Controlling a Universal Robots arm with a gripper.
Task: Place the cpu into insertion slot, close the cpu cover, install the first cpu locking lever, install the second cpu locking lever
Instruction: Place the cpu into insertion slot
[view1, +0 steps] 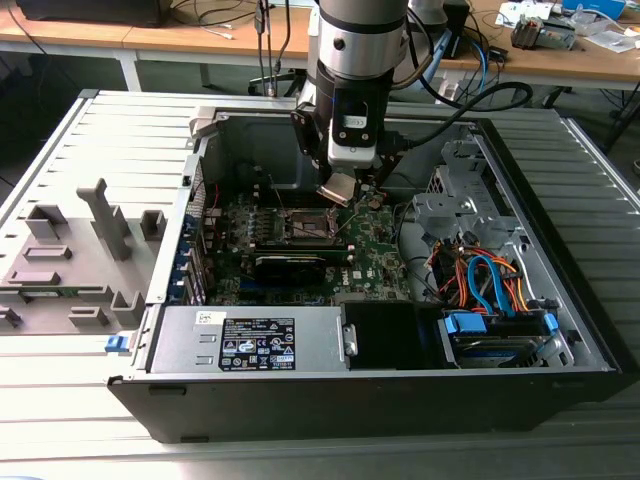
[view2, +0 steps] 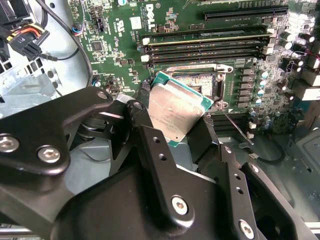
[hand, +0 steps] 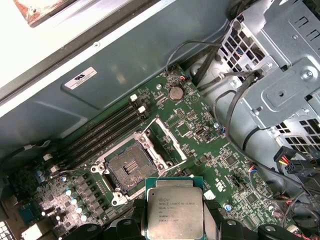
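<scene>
I'm watching the gripper (view2: 175, 134) pinching the cpu (hand: 174, 210) between black metal jaws. It's a flat square, matte silvery face, green rim, hanging tilted near the uncovered dark-centred insertion slot (hand: 131, 167), not touching.

Grey slatted surface (view1: 590, 190) with two loads set on it.
An open black computer case (view1: 350, 405) is laid across its middle. A grey moulded fixture (view1: 75, 260) is set at the exterior view's left. A small blue piece (view1: 117, 343), possibly a clip, is seen between them.
</scene>
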